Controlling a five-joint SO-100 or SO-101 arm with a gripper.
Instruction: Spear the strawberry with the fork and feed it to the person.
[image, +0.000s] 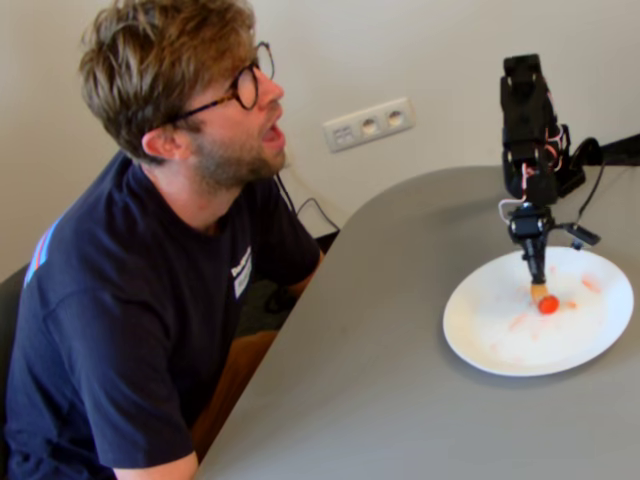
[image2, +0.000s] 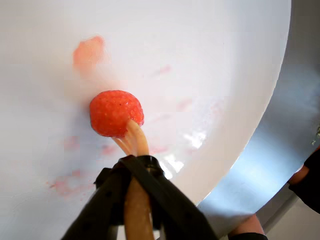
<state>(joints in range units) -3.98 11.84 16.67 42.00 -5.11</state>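
Note:
A red strawberry (image2: 116, 113) lies on a white plate (image2: 210, 60) smeared with red juice. In the fixed view the strawberry (image: 548, 304) sits near the plate's middle (image: 500, 340). My black gripper (image2: 134, 167) is shut on a pale wooden fork (image2: 136, 145) whose tines press into the strawberry's near side. In the fixed view the gripper (image: 532, 262) points straight down over the plate with the fork tip (image: 539, 291) at the berry. The person (image: 200, 110), with glasses and a dark shirt, sits at the left with his mouth open.
A small strawberry scrap (image2: 88, 50) lies on the plate beyond the berry. The grey table (image: 380, 380) curves toward the person. A wall socket (image: 368, 123) and cables are behind the table. The arm's base (image: 540, 120) stands at the back right.

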